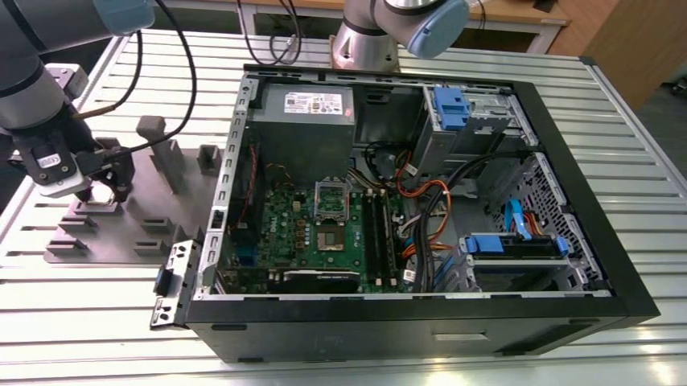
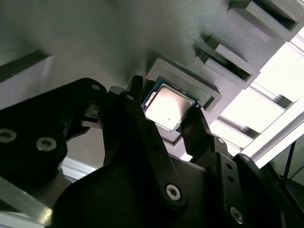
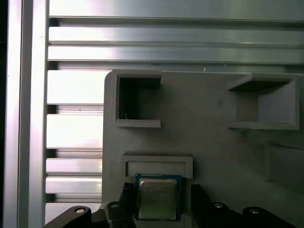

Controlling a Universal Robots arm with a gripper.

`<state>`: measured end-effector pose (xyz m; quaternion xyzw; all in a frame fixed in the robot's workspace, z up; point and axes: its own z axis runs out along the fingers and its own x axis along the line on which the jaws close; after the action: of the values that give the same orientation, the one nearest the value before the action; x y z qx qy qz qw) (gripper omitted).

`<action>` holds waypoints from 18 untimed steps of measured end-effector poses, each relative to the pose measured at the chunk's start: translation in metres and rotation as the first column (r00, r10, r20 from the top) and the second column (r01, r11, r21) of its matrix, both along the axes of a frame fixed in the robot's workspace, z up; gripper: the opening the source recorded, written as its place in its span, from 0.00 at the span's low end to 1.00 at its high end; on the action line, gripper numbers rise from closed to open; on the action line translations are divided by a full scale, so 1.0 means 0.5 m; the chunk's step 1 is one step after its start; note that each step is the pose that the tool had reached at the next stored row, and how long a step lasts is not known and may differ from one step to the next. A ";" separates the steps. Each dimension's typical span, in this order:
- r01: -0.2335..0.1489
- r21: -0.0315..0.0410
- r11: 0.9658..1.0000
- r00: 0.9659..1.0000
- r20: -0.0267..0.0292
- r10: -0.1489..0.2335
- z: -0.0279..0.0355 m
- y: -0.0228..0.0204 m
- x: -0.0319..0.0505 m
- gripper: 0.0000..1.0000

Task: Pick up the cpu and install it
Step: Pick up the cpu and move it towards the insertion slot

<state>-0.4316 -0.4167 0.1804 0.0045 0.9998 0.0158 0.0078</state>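
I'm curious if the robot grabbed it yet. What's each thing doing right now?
Small silvery square cpu, lying flat in the grey plastic tray's recess.
Black robot gripper, jaws open either side of the cpu.
Black metal computer case, on its side, cover off.
Hinged silver socket frame, apparently flipped open.

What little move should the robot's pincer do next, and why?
Probably close the pincer gently on the small square silvery-grey chip. In the first wrist view its two black fingers stand on either side of the chip with a little gap showing. The chip lies flat in its pocket of the grey plastic holder plate, not lifted yet.
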 end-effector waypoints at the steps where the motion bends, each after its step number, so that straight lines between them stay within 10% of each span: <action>1: 0.000 0.000 1.000 1.000 0.000 0.000 0.000 0.0000 0.000 0.59; 18: 0.000 0.001 1.000 1.000 0.001 0.000 -0.001 0.0024 -0.010 0.59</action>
<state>-0.4363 -0.4155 0.1796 0.0046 0.9998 0.0164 0.0083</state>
